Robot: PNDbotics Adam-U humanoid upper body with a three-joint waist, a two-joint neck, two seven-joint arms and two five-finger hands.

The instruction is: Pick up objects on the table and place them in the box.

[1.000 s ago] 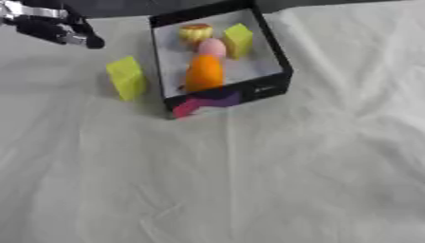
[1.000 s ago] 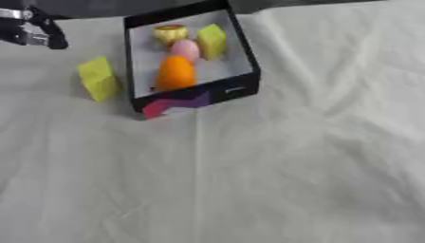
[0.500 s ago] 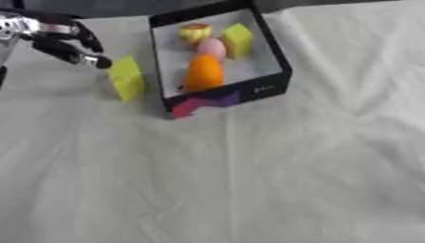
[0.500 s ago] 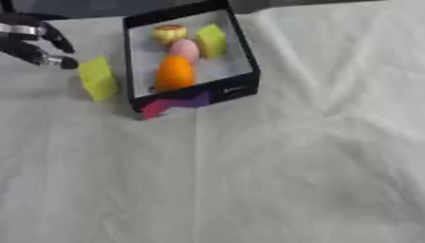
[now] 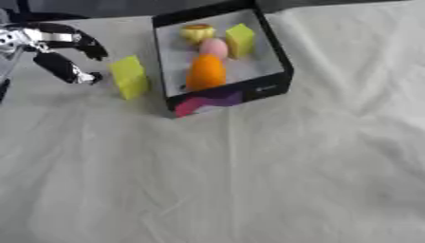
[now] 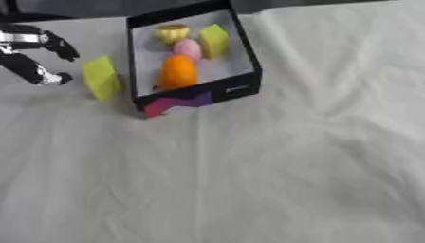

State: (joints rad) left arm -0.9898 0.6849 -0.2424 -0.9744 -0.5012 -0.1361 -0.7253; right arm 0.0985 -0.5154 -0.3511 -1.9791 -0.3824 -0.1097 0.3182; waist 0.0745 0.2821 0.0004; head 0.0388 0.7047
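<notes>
The left hand, fingers spread, should close on the yellow block's sides without pushing it against the box.

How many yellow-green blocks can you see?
2. One yellow-green block stands on the white cloth just left of the black box, near the robot's left hand. The other block is inside the box, at its far right. More could be hidden behind the box walls.
</notes>
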